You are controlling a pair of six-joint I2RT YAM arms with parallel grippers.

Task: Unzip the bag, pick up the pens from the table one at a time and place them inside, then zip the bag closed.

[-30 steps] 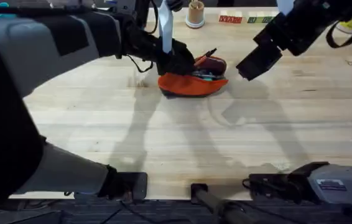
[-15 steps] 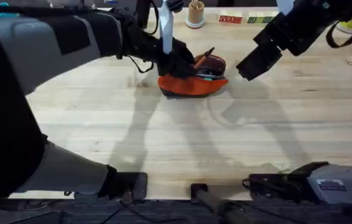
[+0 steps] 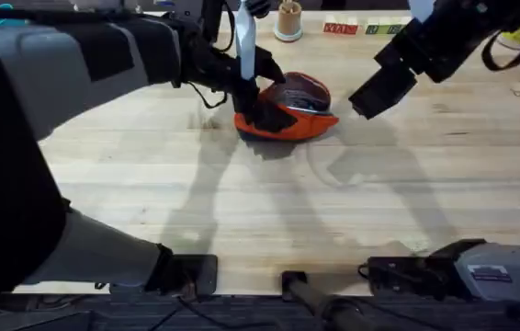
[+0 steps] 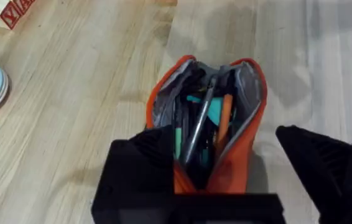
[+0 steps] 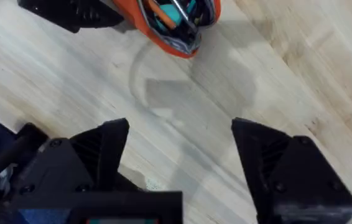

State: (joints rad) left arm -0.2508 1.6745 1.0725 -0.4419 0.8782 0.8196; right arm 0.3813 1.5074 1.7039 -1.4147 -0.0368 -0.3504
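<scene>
Robot lab, wooden worktable (image 3: 269,211), two arms

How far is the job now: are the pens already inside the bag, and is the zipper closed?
Done: the bag is unzipped, and the orange pen and grey pen lie inside. Now: the left gripper is at the bag's end. The right gripper hovers open. Left: zipping closed.

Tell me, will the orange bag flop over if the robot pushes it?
Probably it would squash, not tip stiffly: the bag is soft fabric, its open mouth sagging around the pens. It likely slides easily on the smooth table. The left gripper at one end is open, not steadying it.
</scene>
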